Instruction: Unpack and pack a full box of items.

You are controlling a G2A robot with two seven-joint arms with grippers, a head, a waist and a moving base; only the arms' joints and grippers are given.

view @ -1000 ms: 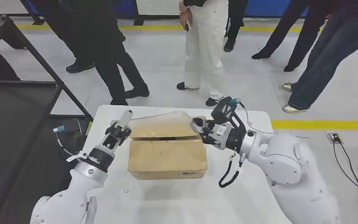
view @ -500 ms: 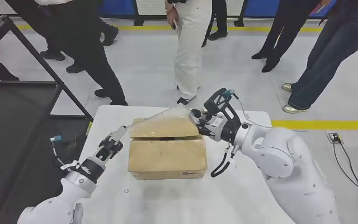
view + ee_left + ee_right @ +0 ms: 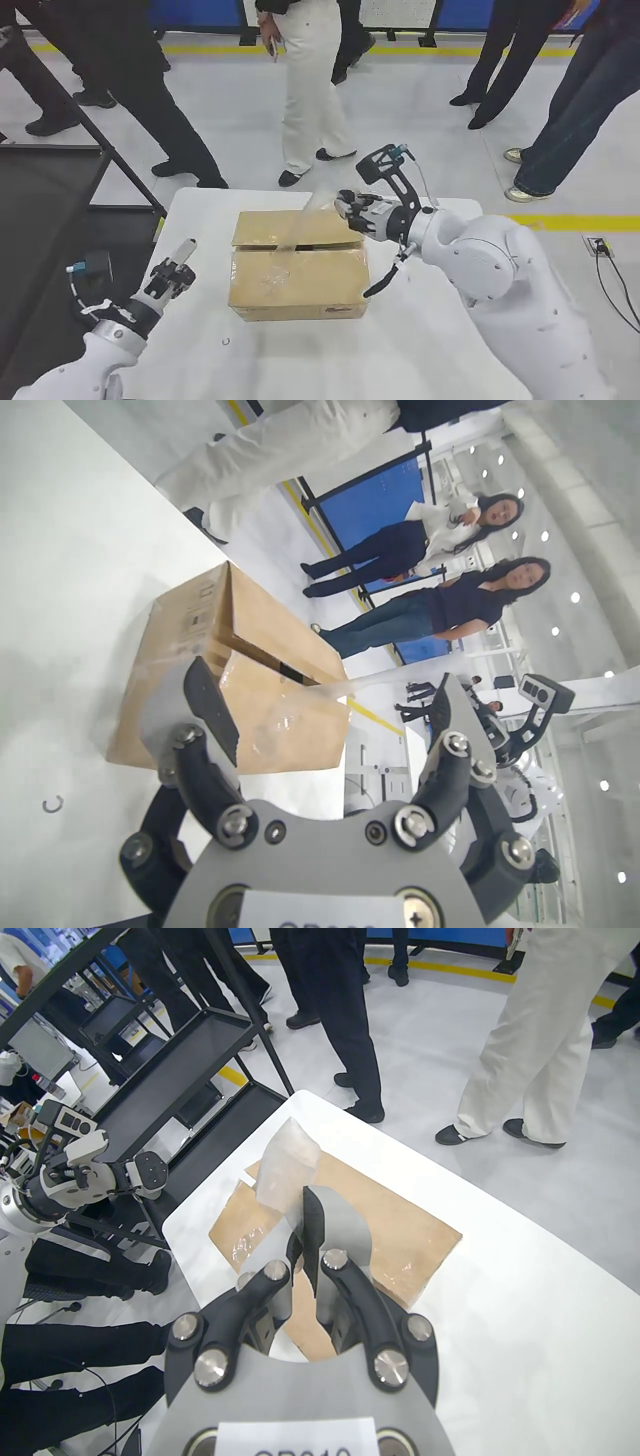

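Clamped in the right gripper [image 3: 300, 1208]: a strip of clear tape [image 3: 287, 1168], raised over the far edge of the box [image 3: 300, 275].

Shut right down on the film, nothing but tape between the pads. Held high and past the lid, likely to draw the strip up off the seam rather than drag it across the cardboard. Trails from the pads down to the box top, seemingly clinging there at its other end. Sits mid-table [image 3: 420, 330], flaps down, a narrow slot along the seam; unpacking judged barely begun. Farther out, spread wide and empty, the left gripper [image 3: 322, 685], near the table's left edge and well apart from the box, probably to keep clear of the tape's path. Calls for a clean pull-away next, or risks the film re-sticking to the lid.
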